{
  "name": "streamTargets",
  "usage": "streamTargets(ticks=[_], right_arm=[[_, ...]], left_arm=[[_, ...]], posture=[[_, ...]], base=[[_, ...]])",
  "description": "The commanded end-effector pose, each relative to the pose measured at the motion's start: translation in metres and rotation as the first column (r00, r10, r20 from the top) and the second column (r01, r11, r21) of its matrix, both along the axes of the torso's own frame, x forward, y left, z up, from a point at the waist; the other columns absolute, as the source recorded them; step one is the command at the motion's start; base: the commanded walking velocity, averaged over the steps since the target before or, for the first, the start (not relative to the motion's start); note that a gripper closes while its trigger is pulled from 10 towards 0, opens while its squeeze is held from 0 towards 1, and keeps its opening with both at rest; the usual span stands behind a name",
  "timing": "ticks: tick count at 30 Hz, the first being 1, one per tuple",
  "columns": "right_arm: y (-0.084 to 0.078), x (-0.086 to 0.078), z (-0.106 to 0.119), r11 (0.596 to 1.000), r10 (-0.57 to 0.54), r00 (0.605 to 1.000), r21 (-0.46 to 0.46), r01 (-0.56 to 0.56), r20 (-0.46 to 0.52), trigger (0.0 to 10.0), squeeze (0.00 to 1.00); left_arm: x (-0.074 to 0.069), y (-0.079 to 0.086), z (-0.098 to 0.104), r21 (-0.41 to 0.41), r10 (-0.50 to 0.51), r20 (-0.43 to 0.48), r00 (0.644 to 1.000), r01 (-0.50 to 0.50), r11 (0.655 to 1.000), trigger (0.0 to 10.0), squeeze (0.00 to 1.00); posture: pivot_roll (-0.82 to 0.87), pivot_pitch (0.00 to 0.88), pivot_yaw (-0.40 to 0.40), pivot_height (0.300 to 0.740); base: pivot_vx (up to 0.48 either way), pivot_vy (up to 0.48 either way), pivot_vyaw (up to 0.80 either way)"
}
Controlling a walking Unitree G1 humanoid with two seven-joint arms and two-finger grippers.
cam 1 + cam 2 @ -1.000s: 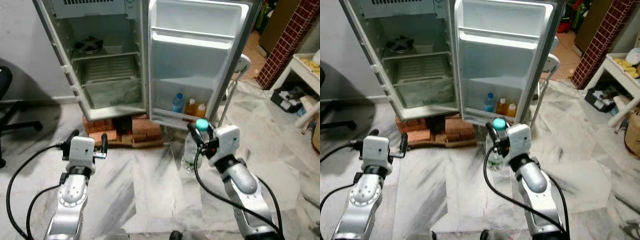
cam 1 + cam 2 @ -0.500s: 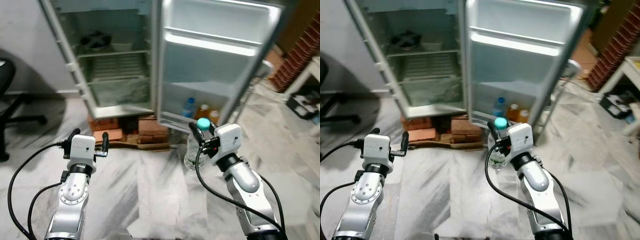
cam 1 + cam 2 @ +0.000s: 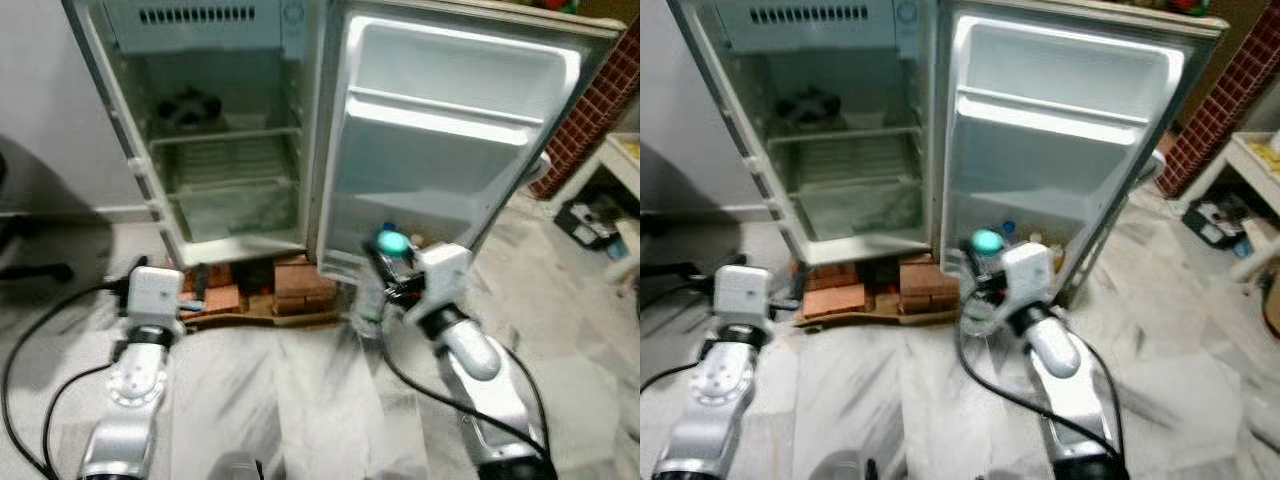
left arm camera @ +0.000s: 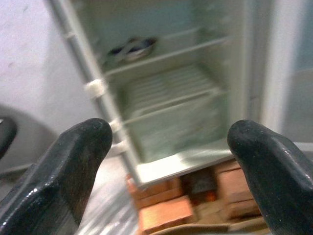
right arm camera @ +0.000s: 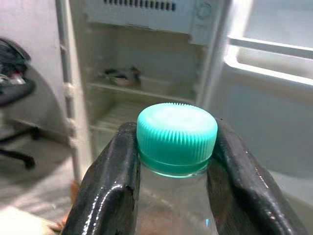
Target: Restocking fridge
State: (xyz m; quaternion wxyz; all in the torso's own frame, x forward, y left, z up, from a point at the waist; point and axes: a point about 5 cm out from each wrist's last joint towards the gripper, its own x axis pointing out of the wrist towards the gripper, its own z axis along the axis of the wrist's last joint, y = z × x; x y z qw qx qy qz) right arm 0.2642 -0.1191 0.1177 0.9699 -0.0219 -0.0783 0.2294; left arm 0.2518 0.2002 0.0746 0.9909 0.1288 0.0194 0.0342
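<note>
So the robot's walked in closer, the fridge (image 3: 230, 150) looks way bigger than a second ago. Right pincer (image 3: 385, 268) keeps pinching the clear bottle (image 5: 171, 205) just under its teal cap (image 5: 176, 137), now right in front of the door shelf (image 3: 1040, 235) with other bottles just beyond. Left pincer (image 4: 166, 166) is spread, nothing in it. Looks nearly in placing range.

A room in a lived-in home: a small fridge (image 3: 250, 130) stands open on stacked red bricks (image 3: 290, 285) over a marble-patterned floor (image 3: 300, 400), with a brick pillar (image 3: 590, 110) and cluttered white shelf (image 3: 615, 170) far right.
</note>
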Motion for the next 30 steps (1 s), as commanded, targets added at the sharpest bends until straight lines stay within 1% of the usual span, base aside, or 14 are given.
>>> streamTargets(ticks=[1, 5, 7, 19, 27, 30], right_arm=[[-0.0124, 0.0015, 0.004, 0.999, -0.033, 0.999, -0.019, 0.034, 0.02, 10.0, 0.0], [-0.0132, 0.002, 0.0041, 0.999, -0.037, 0.999, -0.019, 0.038, 0.02, 10.0, 0.0], [-0.0133, 0.0021, 0.0043, 0.999, -0.038, 0.999, -0.018, 0.038, 0.021, 10.0, 0.0], [-0.0137, 0.0036, 0.0056, 0.999, -0.041, 0.999, -0.022, 0.041, 0.027, 10.0, 0.0], [-0.0135, 0.0045, 0.0057, 0.999, -0.038, 0.999, -0.025, 0.039, 0.028, 10.0, 0.0], [-0.0132, 0.0044, 0.0056, 0.999, -0.035, 0.999, -0.026, 0.036, 0.028, 10.0, 0.0]], left_arm=[[0.0011, -0.0088, -0.0003, -0.007, -0.028, -0.001, 1.0, 0.028, 1.0, 10.0, 0.0], [0.0011, -0.0098, -0.0008, 0.009, -0.034, -0.004, 0.999, 0.034, 0.999, 10.0, 0.0], [0.0011, -0.0101, -0.0009, 0.007, -0.035, -0.005, 0.999, 0.035, 0.999, 10.0, 0.0], [0.0019, -0.0127, -0.0026, 0.024, -0.035, -0.017, 0.999, 0.035, 0.999, 10.0, 0.0], [0.0014, -0.0136, -0.0037, 0.019, -0.035, -0.021, 0.999, 0.035, 0.999, 10.0, 0.0], [-0.0001, -0.0152, -0.0049, 0.017, -0.038, -0.024, 0.999, 0.038, 0.999, 10.0, 0.0]], posture=[[0.1, 0.081, -0.03, 0.74], [0.1, 0.082, -0.03, 0.74], [0.1, 0.082, -0.03, 0.74], [0.1, 0.08, -0.031, 0.74], [0.1, 0.079, -0.033, 0.74], [0.1, 0.079, -0.033, 0.74]], base=[[0.281, 0.364, 0.0], [0.298, 0.091, 0.0], [0.0, 0.0, 0.0], [0.446, 0.0, 0.0], [0.401, -0.259, 0.0], [0.439, 0.0, 0.0]])
